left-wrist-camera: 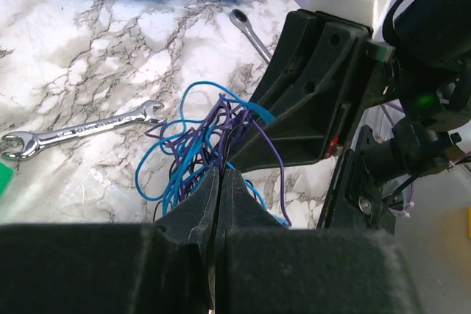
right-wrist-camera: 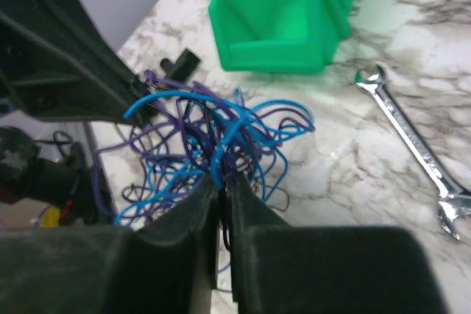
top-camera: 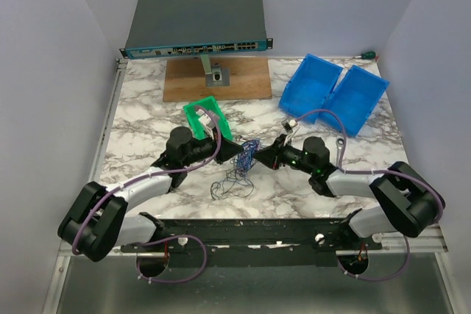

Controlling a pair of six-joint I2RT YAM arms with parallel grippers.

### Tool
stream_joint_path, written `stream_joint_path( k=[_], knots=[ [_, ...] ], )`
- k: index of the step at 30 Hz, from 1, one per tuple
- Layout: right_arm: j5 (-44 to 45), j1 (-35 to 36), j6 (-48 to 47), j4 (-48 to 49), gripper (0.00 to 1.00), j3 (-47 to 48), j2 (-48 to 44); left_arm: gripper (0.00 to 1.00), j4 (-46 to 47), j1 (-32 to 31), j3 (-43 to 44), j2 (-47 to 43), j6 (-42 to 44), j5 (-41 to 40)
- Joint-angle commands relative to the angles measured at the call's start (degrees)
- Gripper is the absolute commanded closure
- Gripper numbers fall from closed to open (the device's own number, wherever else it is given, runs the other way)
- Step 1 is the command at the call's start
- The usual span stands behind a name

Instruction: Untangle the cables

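Observation:
The cables (top-camera: 234,178) are a palm-sized tangle of thin blue, purple and dark wires in the middle of the marble table (top-camera: 147,130). My left gripper (top-camera: 241,154) and right gripper (top-camera: 259,157) meet tip to tip over it. In the left wrist view the left gripper (left-wrist-camera: 221,174) is shut on strands of the cables (left-wrist-camera: 199,137), with the right gripper's black fingers (left-wrist-camera: 309,93) just beyond. In the right wrist view the right gripper (right-wrist-camera: 224,182) has its jaws pinched on blue and dark strands of the cables (right-wrist-camera: 213,134). Part of the bundle is lifted and loose loops trail below.
A green bin (top-camera: 204,115) stands just behind the left gripper and two blue bins (top-camera: 331,92) at the back right. A silver wrench (left-wrist-camera: 81,131) lies beside the tangle, another wrench (top-camera: 341,145) by the right arm. A network switch (top-camera: 195,23) on a wooden board (top-camera: 243,82) is at the back.

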Motion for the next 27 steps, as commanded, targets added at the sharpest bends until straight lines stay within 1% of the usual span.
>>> stream_joint_path(
  k=[1, 2, 4, 5, 6, 8, 9, 10, 12, 13, 15, 17, 18, 20, 21, 24, 25, 26, 27],
  knots=[
    [15.3, 0.4, -1.6, -7.7, 0.99, 1.1, -4.2, 1.0, -2.0, -0.4, 0.5, -2.5, 1.9, -2.0],
    [24.1, 0.5, -0.8, -12.1, 0.99, 1.0, -5.8, 1.0, -4.1, -0.4, 0.1, -3.7, 2.9, -5.4],
    [45.9, 0.5, 3.2, -19.9, 0.99, 0.9, -8.7, 1.0, -9.6, -0.1, -0.5, -7.3, 3.7, -15.9],
    [53.4, 0.5, 5.9, -24.4, 0.99, 1.2, -9.7, 1.0, -12.9, 0.2, -0.6, -8.8, 3.2, -22.2],
    [59.5, 0.5, 7.9, -28.7, 0.99, 1.7, -11.0, 1.0, -16.2, 1.1, -0.8, -10.6, 2.5, -26.4],
    [65.1, 0.4, 9.4, -31.6, 0.99, 1.3, -13.5, 1.0, -21.0, 3.2, -2.1, -14.2, 0.8, -35.6],
    [67.7, 0.5, 10.4, -32.0, 0.99, 0.7, -14.5, 1.0, -22.5, 4.5, -3.1, -15.8, -0.3, -38.6],
    [71.2, 0.4, 11.4, -32.0, 0.99, -0.1, -15.5, 1.0, -23.4, 5.6, -4.3, -17.7, -1.4, -41.0],
    [76.1, 0.4, 14.0, -34.6, 0.99, -0.4, -17.2, 1.0, -24.2, 7.3, -5.7, -20.9, -2.9, -43.0],
    [77.5, 0.4, 15.0, -36.6, 0.99, -0.1, -18.1, 1.0, -24.8, 7.4, -6.2, -22.7, -3.1, -44.0],
    [81.9, 0.3, 18.2, -39.8, 0.99, 0.1, -19.4, 1.0, -26.7, 7.5, -7.3, -25.9, -4.1, -48.6],
    [87.7, 0.4, 24.1, -43.6, 0.99, -0.4, -20.4, 1.0, -27.8, 7.5, -8.7, -29.0, -5.9, -53.2],
    [88.7, 0.4, 25.5, -45.2, 0.99, -0.4, -21.0, 1.0, -27.2, 7.5, -9.3, -30.4, -5.7, -53.3],
    [86.1, 0.4, 23.1, -43.6, 0.99, -0.4, -22.2, 1.0, -23.4, 7.5, -11.0, -32.4, -3.6, -49.3],
    [84.4, 0.3, 19.8, -41.6, 0.99, -0.6, -22.5, 1.0, -21.3, 7.5, -11.7, -32.7, -2.7, -45.8],
    [80.2, 0.4, 16.0, -39.2, 0.99, -0.7, -22.3, 1.0, -14.2, 7.5, -12.2, -30.6, 0.2, -34.9],
    [75.3, 0.3, 12.6, -36.3, 0.99, -0.9, -22.3, 1.0, -12.1, 7.4, -11.5, -28.9, 1.3, -30.0],
    [66.4, 0.4, 6.5, -32.1, 0.99, -1.5, -22.5, 1.0, -11.0, 7.2, -10.5, -26.9, 2.3, -25.4],
    [58.8, 0.4, 1.9, -26.0, 0.96, -2.9, -22.8, 1.0, -9.9, 6.7, -9.6, -25.2, 3.0, -22.1]
  ],
)
